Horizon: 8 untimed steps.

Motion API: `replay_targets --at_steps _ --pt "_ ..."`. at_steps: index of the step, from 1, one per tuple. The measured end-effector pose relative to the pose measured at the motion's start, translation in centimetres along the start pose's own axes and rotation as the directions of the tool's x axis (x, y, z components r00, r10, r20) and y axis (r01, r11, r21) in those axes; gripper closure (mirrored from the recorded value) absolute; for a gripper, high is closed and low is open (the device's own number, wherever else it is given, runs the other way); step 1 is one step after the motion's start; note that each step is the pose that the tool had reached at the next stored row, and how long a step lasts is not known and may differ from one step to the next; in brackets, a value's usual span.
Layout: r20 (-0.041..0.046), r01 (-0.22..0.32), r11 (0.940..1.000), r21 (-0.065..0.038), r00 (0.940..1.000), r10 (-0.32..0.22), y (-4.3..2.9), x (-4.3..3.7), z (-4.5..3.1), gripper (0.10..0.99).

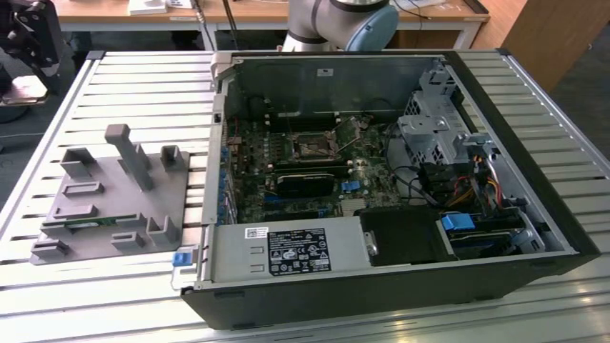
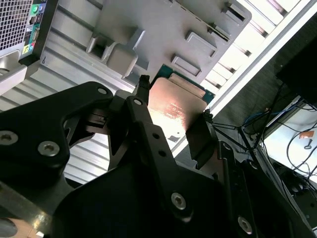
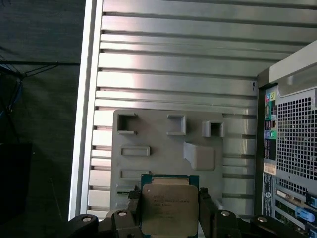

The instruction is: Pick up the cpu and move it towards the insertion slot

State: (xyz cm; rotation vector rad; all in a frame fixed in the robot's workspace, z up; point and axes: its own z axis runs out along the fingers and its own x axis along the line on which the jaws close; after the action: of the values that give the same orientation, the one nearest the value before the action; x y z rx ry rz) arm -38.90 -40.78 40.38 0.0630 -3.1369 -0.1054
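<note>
The insertion slot (image 1: 312, 146) lies inside the case (image 1: 381, 304), the holder (image 1: 96, 211) at the exterior view's left.

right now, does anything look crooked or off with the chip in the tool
Nothing stands out. In the first wrist view the cpu sits square in the tool, clamped by two opposite edges, with no visible tilt or damage. It hangs above the grey holder tray.

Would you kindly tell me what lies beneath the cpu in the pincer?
In the first wrist view, beneath the cpu, gripped in the pincer, lies the grey holder plate, resting on the slatted metal table. The plate's area directly under the chip is covered.
</note>
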Motion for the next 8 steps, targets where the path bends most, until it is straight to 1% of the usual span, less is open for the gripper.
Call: replay_targets --at_steps 8 --pt "0.0003 0.000 1.0000 -0.004 1.0000 0.000 -0.04 -0.93 0.00 0.541"
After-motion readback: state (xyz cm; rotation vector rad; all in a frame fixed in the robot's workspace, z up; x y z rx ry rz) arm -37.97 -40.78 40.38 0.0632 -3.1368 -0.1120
